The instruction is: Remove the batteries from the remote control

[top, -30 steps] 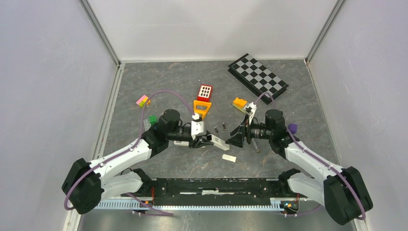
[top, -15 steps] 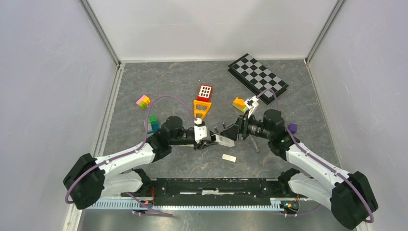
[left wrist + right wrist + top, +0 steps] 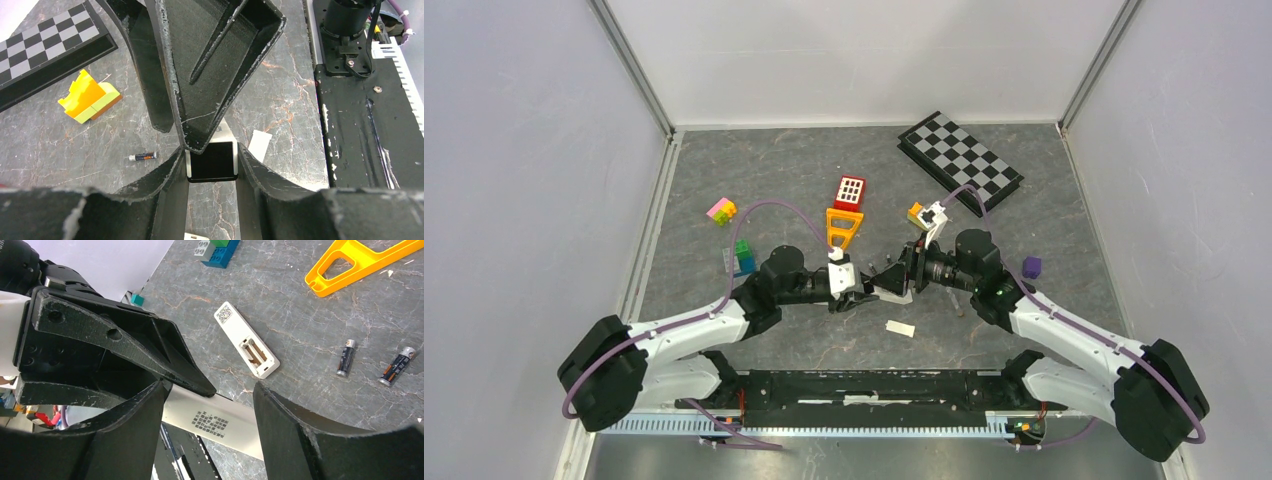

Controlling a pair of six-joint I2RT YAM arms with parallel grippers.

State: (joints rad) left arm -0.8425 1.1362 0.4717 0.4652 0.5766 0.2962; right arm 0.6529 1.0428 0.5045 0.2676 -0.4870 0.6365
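On tabletop (image 3: 320,315), two dark silver-tipped batteries (image 3: 345,357)

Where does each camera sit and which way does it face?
Top external: above and behind, looking down on table; left arm and right arm show.
Left wrist: along left gripper, toward right gripper; left fingers show.
Right wrist: faces opposite way, toward left gripper; right fingers show.
Both wrist views share the held remote.

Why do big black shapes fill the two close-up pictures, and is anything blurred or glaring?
Left wrist view: the black shapes are the left gripper below, holding the remote, and the right gripper above, near the lens, dark yet sharp. Right wrist view: likewise; the batteries look crisp. Top view: even soft light, faint shadows, no glare.
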